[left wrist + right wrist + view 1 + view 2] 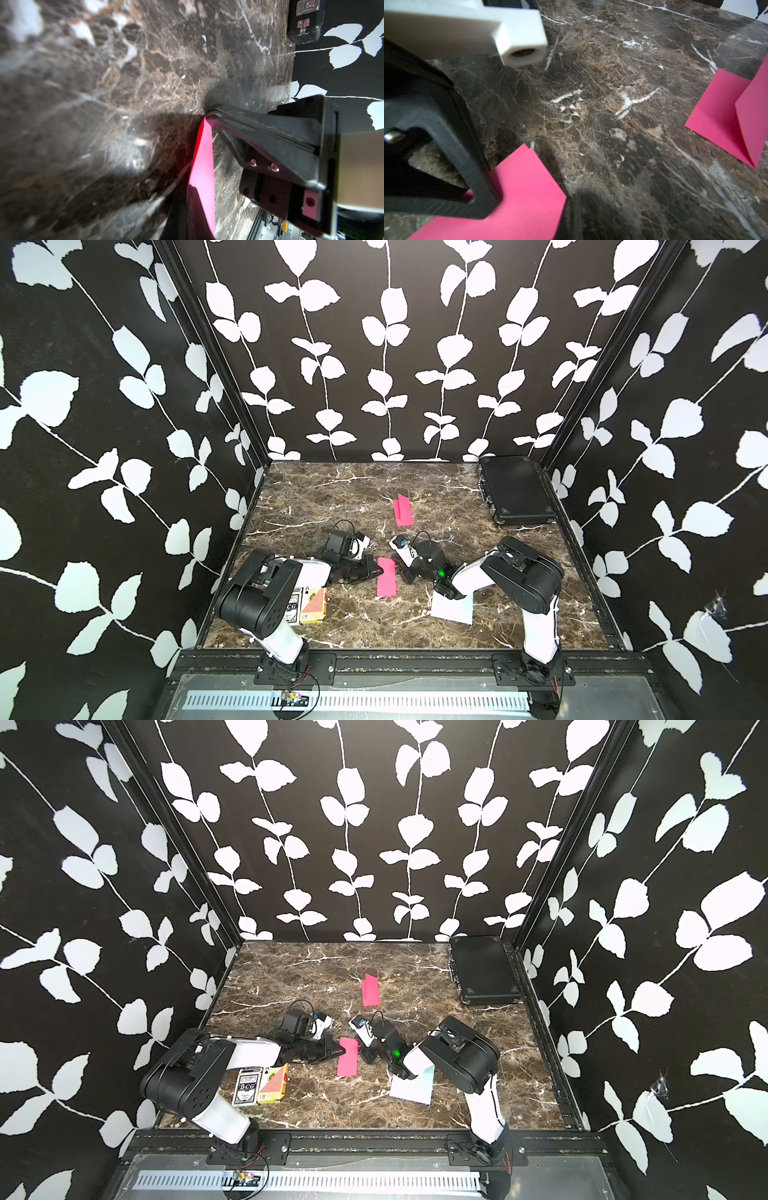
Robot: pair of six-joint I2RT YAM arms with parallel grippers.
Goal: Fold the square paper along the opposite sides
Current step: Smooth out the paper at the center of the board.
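A: Where is the sheet?

B: Pink paper (386, 578) lies on the counter (332, 493), a little toward 6 o'clock from centre. Narrow rectangle, long axis running 12 to 6. Two layers. In the right wrist view the far corners sit almost flush, one slightly proud.

A: Grippers?

B: Left gripper (377, 570) is at the paper's 9 o'clock edge, jaws closed tight, tip down on that edge. Cannot tell whether it nips a layer or only presses. Right gripper (404, 575) is at the 3 o'clock edge, jaws likewise together, one finger resting on the top layer.

A: So the fold is in?

B: Reads that way: opposite sides brought together, sheet halved. Which long edge is the crease, I can't say. Left to do, as I judge it: firm the crease, lift both grippers clear, see that it doesn't spring open.

A: Anything else on the counter?

B: Second pink sheet (403, 511) toward 12 o'clock, well apart, folded with its flap lifted. White sheet (455, 610) at 4 o'clock, partly under the right arm. Card boxes (309, 605) at 8 o'clock. Black case (515, 489) in the 1 o'clock corner.
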